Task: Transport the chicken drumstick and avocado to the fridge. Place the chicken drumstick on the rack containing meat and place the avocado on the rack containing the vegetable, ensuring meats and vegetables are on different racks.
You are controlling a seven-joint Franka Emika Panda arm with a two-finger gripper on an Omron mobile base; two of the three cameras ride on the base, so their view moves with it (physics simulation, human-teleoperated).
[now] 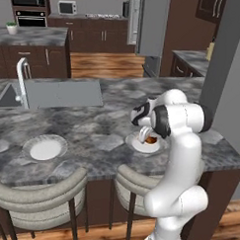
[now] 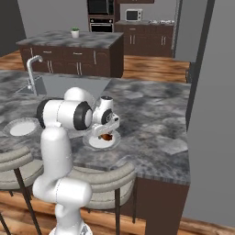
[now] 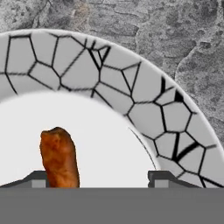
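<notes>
Centrally: grey marble island counter (image 1: 92,125), sink (image 1: 59,93) upper left, two stools (image 1: 39,195) below. Mosaic-rimmed plate (image 1: 140,145) holds chicken drumstick (image 3: 59,157). Gripper (image 3: 96,177) low over it, jaws apart, drumstick between, grip unclear.

No readable text, labels, brands, numbers or signs anywhere.

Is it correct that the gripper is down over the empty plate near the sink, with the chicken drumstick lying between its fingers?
Not quite. The gripper is over the other plate, away from the sink, with the chicken drumstick on it. The empty plate stands apart, as the left base view shows. The rest holds.
</notes>
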